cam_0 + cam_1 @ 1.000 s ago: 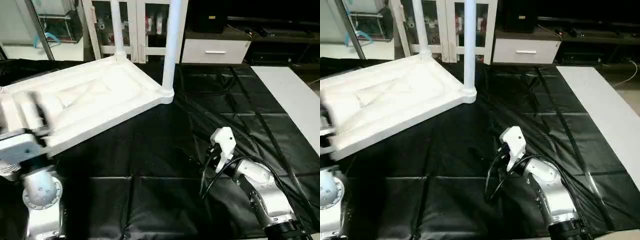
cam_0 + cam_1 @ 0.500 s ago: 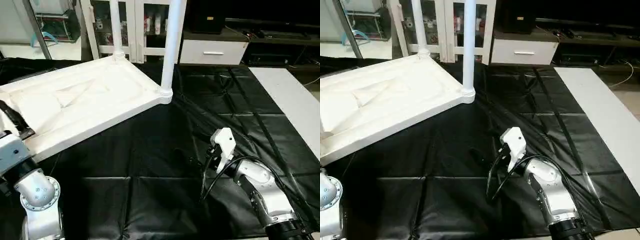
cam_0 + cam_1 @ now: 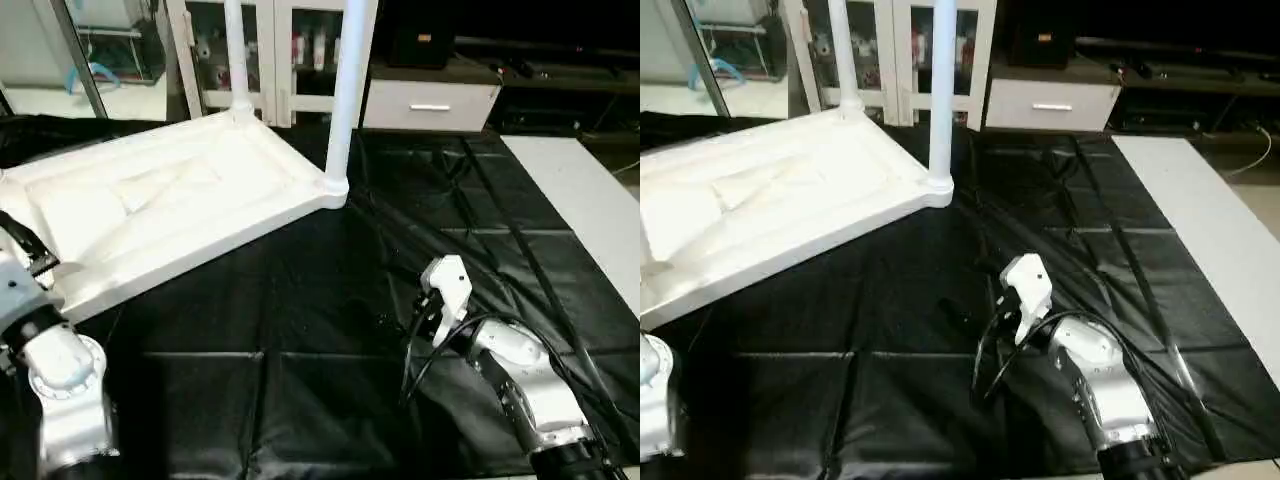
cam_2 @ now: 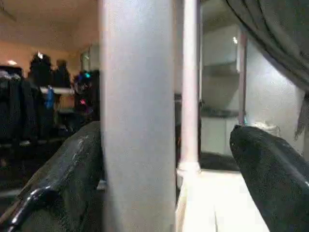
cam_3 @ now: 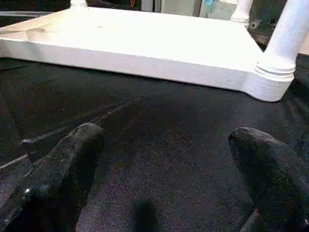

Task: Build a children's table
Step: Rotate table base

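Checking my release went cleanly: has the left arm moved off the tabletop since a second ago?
No. The left arm has shifted left, but still overlaps the tabletop's near edge. The tabletop has held its place on the black cover.

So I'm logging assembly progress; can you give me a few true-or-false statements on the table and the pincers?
1. The white plastic rectangular tabletop lies underside up on the black-covered work table. True.
2. No white tube leg stands in a corner socket. False: at least two legs stand upright in sockets.
3. The right pincer is open over bare black cover. True.
4. The right pincer grips the tabletop's edge. False: it is apart from it.
5. The left pincer has a leg between its open fingers. True.
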